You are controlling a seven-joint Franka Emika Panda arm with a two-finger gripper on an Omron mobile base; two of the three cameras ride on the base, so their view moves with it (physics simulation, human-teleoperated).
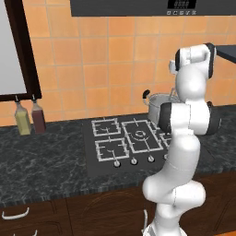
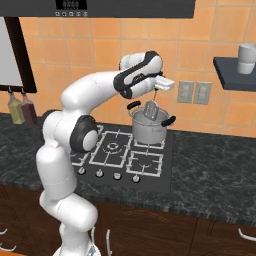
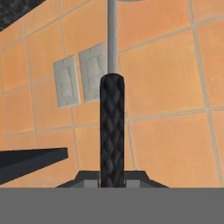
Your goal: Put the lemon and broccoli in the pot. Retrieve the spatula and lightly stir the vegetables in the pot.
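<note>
My gripper (image 2: 158, 90) hangs over the pot (image 2: 149, 131), shut on the black handle of the spatula (image 2: 151, 110). The spatula's slotted silver head dips at a slant into the pot's mouth. In the hand view the black handle (image 3: 112, 131) runs straight up from between my fingertips (image 3: 89, 179), and its thin silver shaft continues toward the top edge. The steel pot with dark side handles stands on the back right burner; in the left base view the pot (image 1: 156, 106) sits partly behind my arm. The lemon and broccoli are hidden.
The cooktop (image 2: 117, 150) lies in a dark stone counter (image 2: 210, 170). Two bottles (image 1: 28, 118) stand at the far left. A dark shelf (image 2: 234, 71) with a cup (image 2: 246, 58) juts from the tiled wall at right, beside two wall outlets (image 2: 194, 92). The range hood (image 2: 125, 7) hangs overhead.
</note>
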